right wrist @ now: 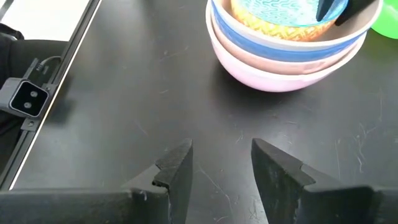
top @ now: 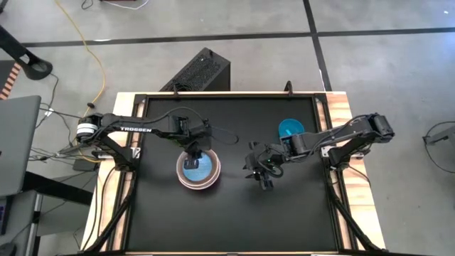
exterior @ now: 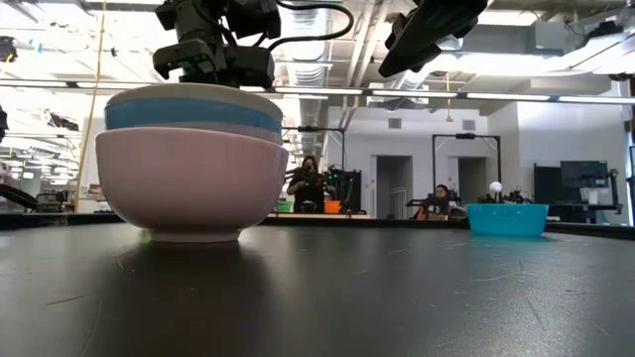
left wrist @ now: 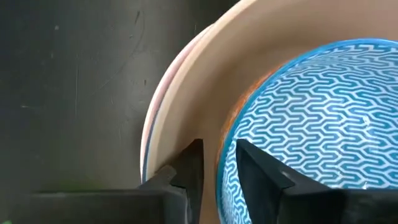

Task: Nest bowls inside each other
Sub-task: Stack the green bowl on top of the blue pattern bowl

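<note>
Several bowls sit nested in a stack left of the table's middle, with pink outermost, then blue and cream. Innermost is a light blue patterned bowl. My left gripper hangs open over the stack's far-left rim. One finger is inside the patterned bowl and one outside its rim, apart from it. A teal bowl stands on its base at the far right. My right gripper waits open above the bare table, right of the stack.
Beyond the stack, a green rounded thing shows at the edge of the right wrist view. The black table top has a raised frame along its edges. People and desks show in the room behind the table.
</note>
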{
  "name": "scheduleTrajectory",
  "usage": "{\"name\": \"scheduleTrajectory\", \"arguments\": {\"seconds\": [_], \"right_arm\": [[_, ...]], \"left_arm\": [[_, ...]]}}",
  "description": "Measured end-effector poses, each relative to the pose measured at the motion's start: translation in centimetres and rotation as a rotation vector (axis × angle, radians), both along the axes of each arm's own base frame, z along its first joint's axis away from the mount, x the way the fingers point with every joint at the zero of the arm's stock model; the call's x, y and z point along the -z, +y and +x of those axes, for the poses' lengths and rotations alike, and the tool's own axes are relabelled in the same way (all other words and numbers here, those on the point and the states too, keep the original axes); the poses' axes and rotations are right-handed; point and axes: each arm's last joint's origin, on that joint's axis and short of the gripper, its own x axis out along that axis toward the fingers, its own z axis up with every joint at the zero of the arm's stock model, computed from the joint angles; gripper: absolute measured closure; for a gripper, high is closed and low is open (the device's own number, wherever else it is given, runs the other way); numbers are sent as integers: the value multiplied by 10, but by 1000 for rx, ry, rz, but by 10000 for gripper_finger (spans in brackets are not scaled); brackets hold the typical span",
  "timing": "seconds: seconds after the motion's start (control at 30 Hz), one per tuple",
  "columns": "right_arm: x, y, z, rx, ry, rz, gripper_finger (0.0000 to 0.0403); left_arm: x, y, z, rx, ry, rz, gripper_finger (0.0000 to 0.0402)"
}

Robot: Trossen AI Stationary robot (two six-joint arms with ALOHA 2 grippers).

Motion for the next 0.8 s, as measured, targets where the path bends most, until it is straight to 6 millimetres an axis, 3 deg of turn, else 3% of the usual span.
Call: {"name": "scheduleTrajectory", "arguments": {"seconds": [0.33, 0.6, 0.8], "right_arm": [[0, 0, 0, -2, 0, -2, 225], [0, 0, 0, -14, -2, -15, 225], [3, -1, -2, -6, 33, -30, 225]], "left_arm": [[-13, -1, -12, -12, -3, 27, 302], [-71, -2, -35, 4, -218, 129, 301], [-79, 29, -52, -160, -189, 273, 301]]}}
